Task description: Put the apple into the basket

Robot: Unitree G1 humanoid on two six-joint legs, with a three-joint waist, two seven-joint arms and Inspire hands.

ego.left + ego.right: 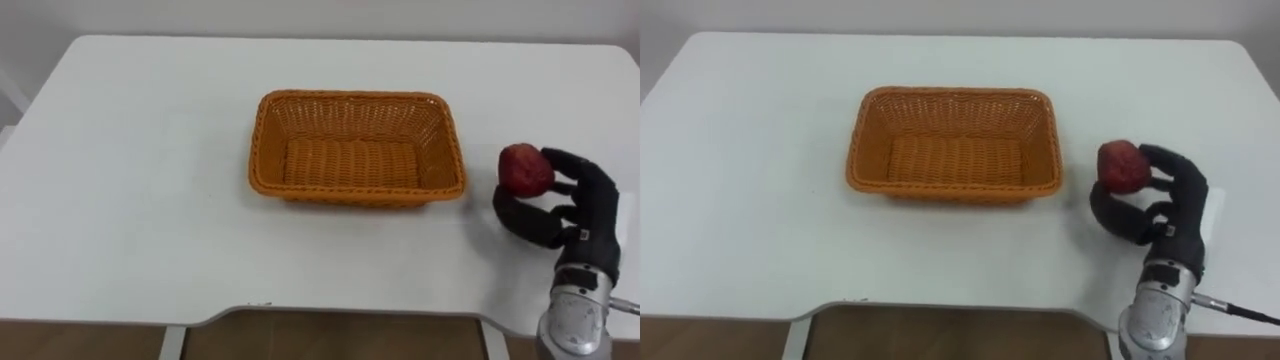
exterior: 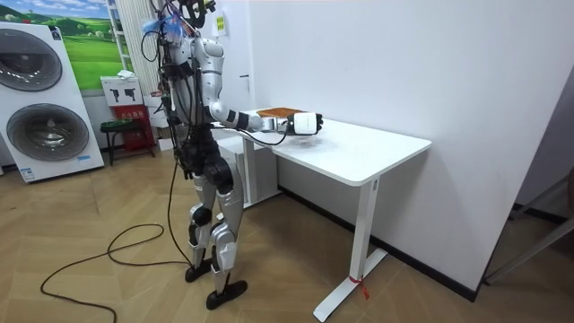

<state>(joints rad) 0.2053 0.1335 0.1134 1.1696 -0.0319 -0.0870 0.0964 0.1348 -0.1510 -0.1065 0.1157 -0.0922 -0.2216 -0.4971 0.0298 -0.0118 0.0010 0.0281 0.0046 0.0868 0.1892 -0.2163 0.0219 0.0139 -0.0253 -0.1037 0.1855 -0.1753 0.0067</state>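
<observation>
At the right edge of the left eye view, the robot's right hand [image 1: 578, 214] came up from the lower right corner with its dark fingers and thumb curled round a red apple [image 1: 525, 168], fingers over the apple's right side and the thumb below it. The apple sat at the top of the hand, over the white table [image 1: 130, 180]. It did not touch the tabletop. It lay to the right of an orange wicker basket [image 1: 355, 98] and apart from it, outside the rim and roughly level with the basket's near half. The rectangular basket stood in the middle of the frame, its long sides running across the picture.

In the room view the robot stood upright on both legs at the table's end on the room view's left, one forearm reaching out over the tabletop beside the basket. Behind it, at the upper left of that frame, stood a white washing machine [image 2: 45, 99].
</observation>
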